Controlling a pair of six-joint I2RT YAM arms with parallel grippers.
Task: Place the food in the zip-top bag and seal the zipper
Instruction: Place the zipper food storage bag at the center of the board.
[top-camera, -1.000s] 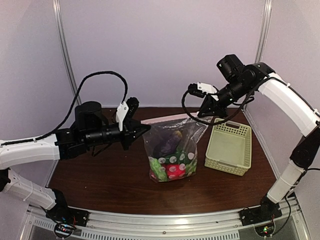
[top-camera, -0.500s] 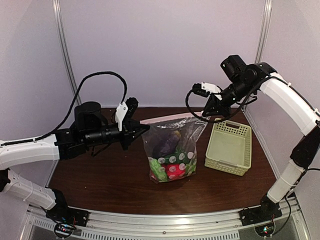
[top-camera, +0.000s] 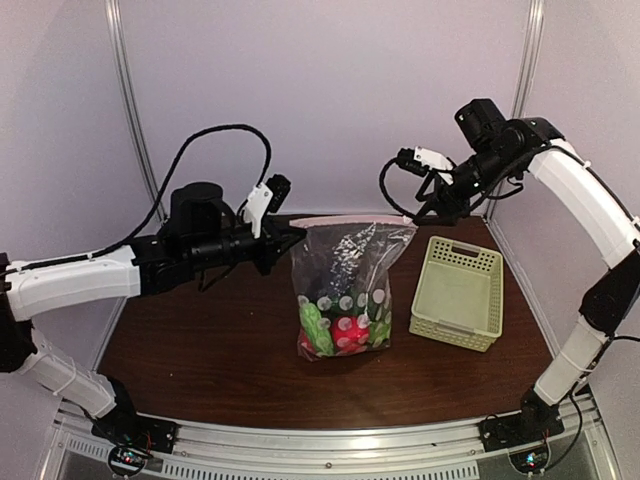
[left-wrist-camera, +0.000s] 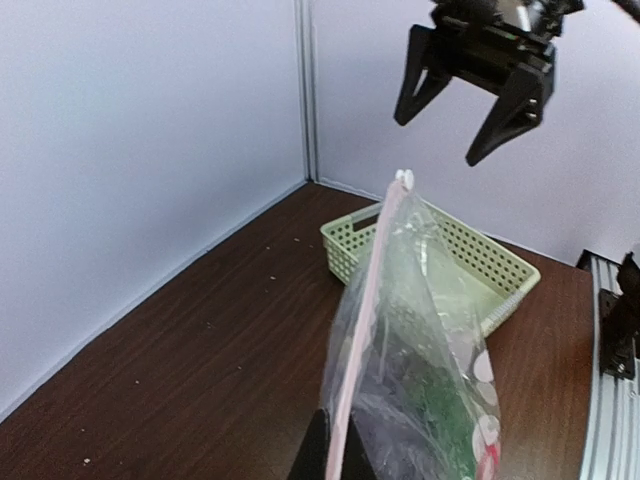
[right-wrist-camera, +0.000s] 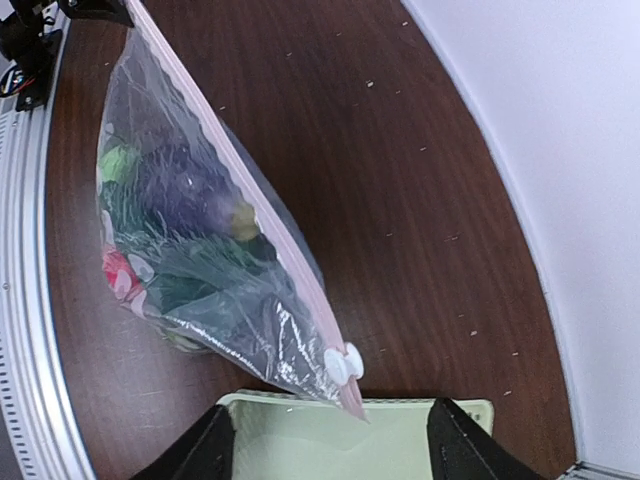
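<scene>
The zip-top bag (top-camera: 345, 285) hangs upright over the table, its bottom resting on the wood. Inside lies the food: red pieces (top-camera: 347, 330), green pieces (top-camera: 314, 325) and a dark purple piece (right-wrist-camera: 185, 180). The pink zipper (top-camera: 350, 221) runs as one straight line to a white slider (right-wrist-camera: 342, 363) at its right end. My left gripper (top-camera: 298, 234) is shut on the bag's left top corner (left-wrist-camera: 345, 440). Just beyond the slider end, my right gripper (top-camera: 424, 208) stands open, touching nothing (right-wrist-camera: 335, 452); it also shows as the right gripper (left-wrist-camera: 470, 110) above the bag.
A pale green perforated basket (top-camera: 458, 292) stands right of the bag, under my right gripper, with nothing in it. White walls close the table at the back and both sides. The metal rail (top-camera: 330, 440) with the arm bases runs along the near edge.
My right gripper has opened, let go of the zipper's right end and drawn back up and to the right. The left arm has shifted its corner; the bag now hangs straighter.
</scene>
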